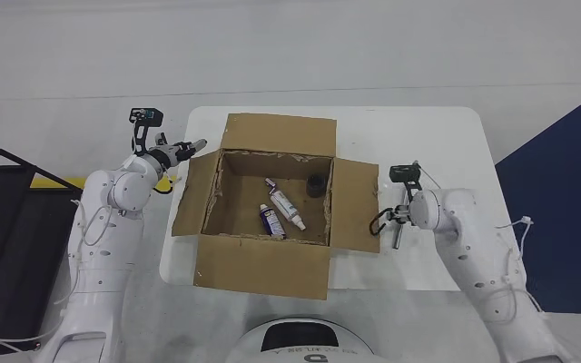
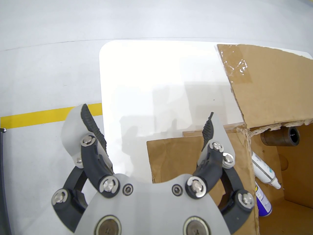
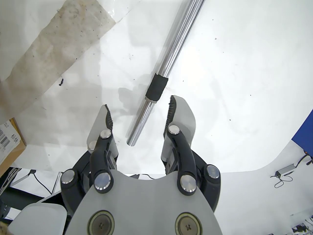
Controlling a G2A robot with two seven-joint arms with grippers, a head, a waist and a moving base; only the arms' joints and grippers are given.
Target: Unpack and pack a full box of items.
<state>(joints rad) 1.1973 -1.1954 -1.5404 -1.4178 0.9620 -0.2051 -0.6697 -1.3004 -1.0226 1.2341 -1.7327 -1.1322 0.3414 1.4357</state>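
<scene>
Item of concern: one metal rod (image 3: 171,50), bright steel with one black band (image 3: 157,88) round it partway along, lying flat on the white table (image 1: 427,136) just outside the right-hand flap of the cardboard box (image 1: 279,132). Position relative to right gripper (image 3: 139,102): directly ahead of it, with the rod's near end between the spread fingers and its long axis running away from the wrist at a slight slant, so that it lies roughly crosswise to the line on which the fingers close. The right gripper is released and holds nothing. Whether its fingertips are down at the rod's level or a little above it is hard to judge from the wrist view. Left gripper (image 2: 148,110): likewise spread wide and empty, over the table's far left corner, beyond the box's left flap and well apart from the rod, with the whole box between them. The right arm is therefore much the nearer and the natural one for any grip on the rod. Box: one, standing mid-table, four flaps folded outward. Contents, three pieces on the floor of the box: one white tube (image 1: 287,207) and one blue-labelled bottle (image 1: 271,220), lying just beside each other near the centre, and one dark cylindrical fitting (image 1: 316,185) in the far right corner. Sundry: one strip of soiled clear tape (image 3: 61,45) lying beside the rod, apart from it.
</scene>
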